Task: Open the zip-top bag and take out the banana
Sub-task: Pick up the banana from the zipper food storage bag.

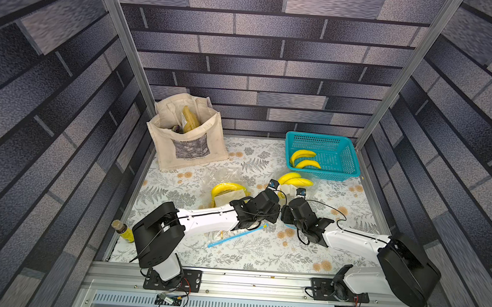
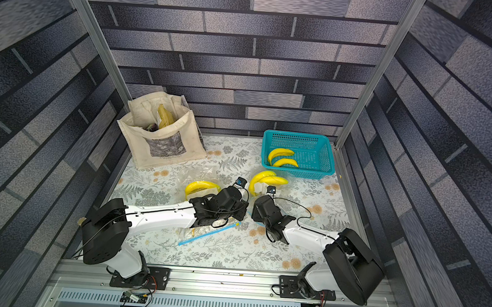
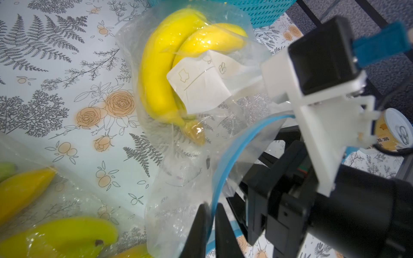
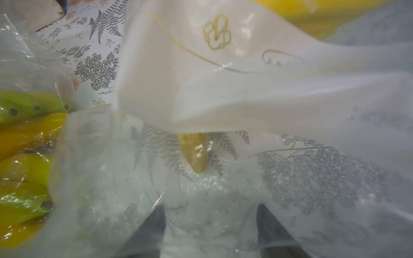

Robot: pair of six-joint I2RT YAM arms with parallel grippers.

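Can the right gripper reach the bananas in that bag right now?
Probably yes: the left gripper pinches the bag rim, and the right gripper's open jaws face the banana stem, though loose plastic may lie between.

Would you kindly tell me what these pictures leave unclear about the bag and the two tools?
Right wrist view: film of the clear plastic zip-top bag blurs the open right tool; inside or beneath, unclear.
Same view: its white label hides most of the yellow bananas.
Both top views: where the left tool pinches the bag is too small to see.
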